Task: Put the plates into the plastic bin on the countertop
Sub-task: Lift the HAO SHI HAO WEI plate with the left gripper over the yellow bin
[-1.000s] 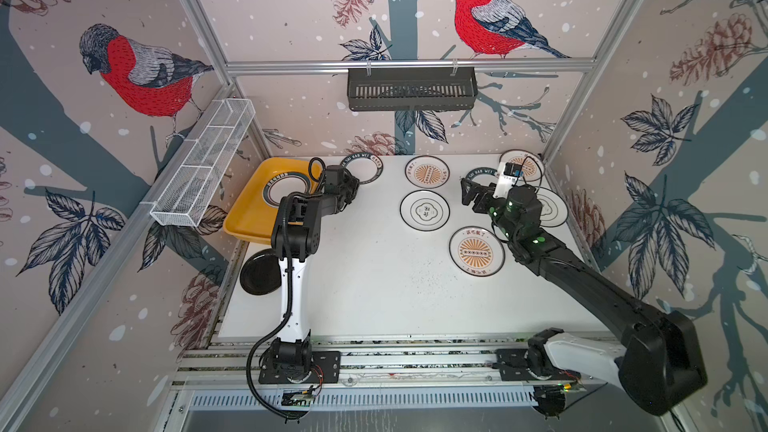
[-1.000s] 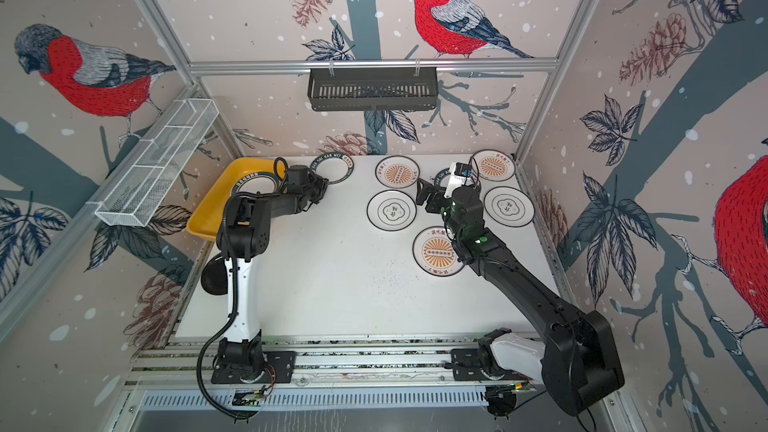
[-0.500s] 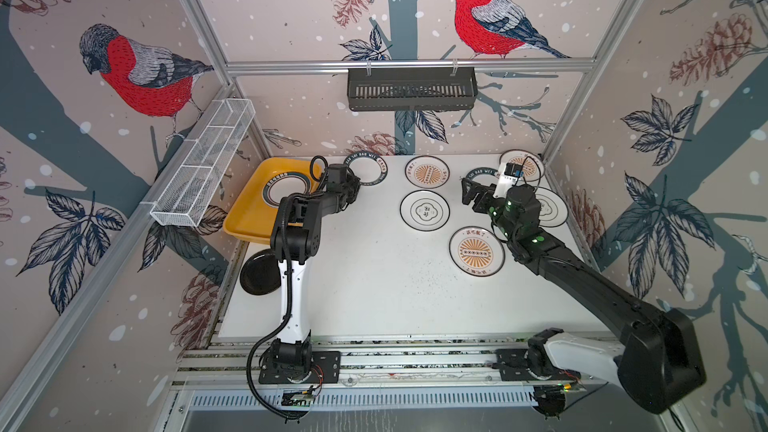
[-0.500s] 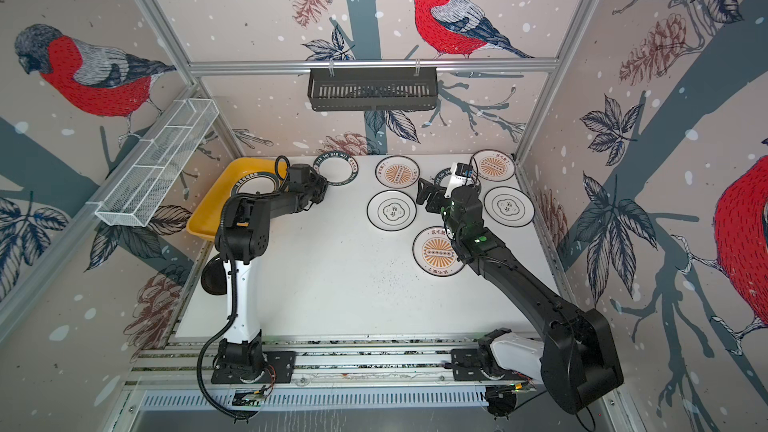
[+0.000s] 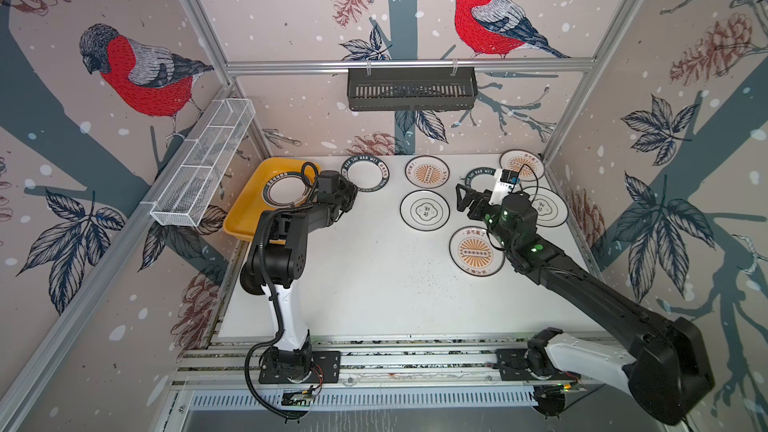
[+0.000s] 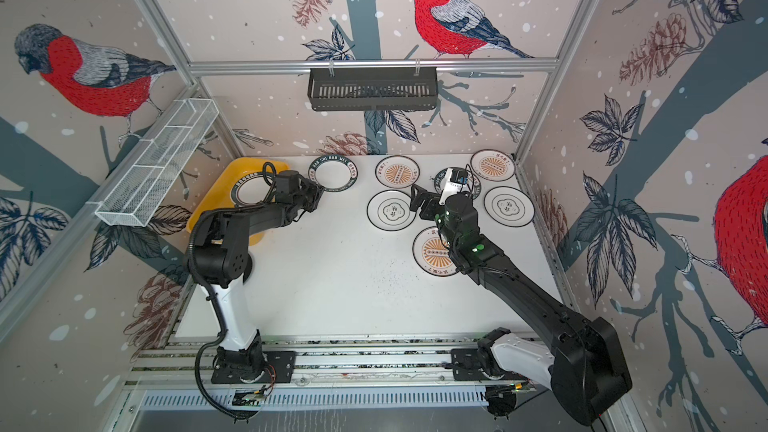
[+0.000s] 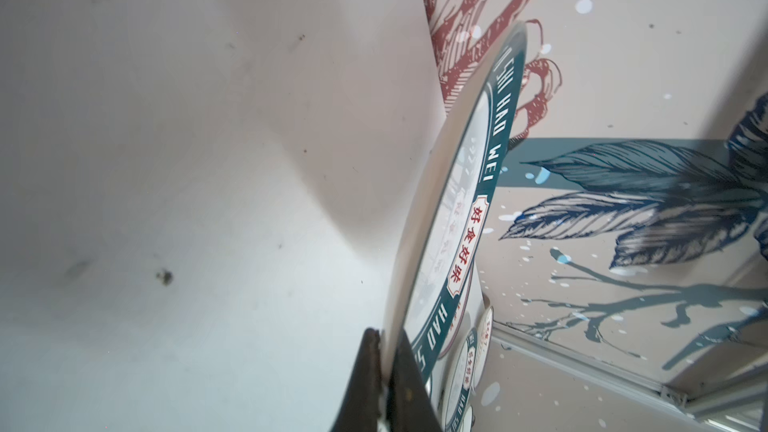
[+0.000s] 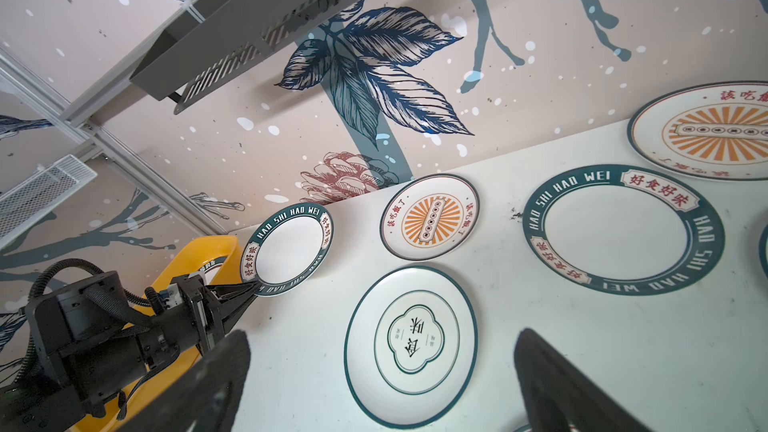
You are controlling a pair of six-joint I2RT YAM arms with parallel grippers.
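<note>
1. White speckled countertop (image 5: 374, 284) fills the floor of the bird-papered booth, and at its back edge the lettered plate (image 5: 365, 175) is held tilted up, just beside the plastic bin (image 5: 247, 213).
2. The left gripper (image 5: 352, 197) is clamped tight on that plate's near rim; the left wrist view shows the fingers (image 7: 409, 401) pinching the edge. Whether the far rim touches the top, I can't tell.
3. Inside the bin lies the binned plate (image 5: 286, 189), partly covered by the left arm.
4. The right gripper (image 5: 462, 201) hangs with jaws spread wide, holding nothing, near the emblem plate (image 5: 424, 210).
5. A sunburst plate (image 5: 477, 251) is half under the right arm, and a second lettered plate (image 5: 478, 178) is mostly hidden behind its wrist.
6. Up behind, the black rack (image 5: 411, 89) and the wire basket (image 5: 203, 164) hang clear of both arms.
</note>
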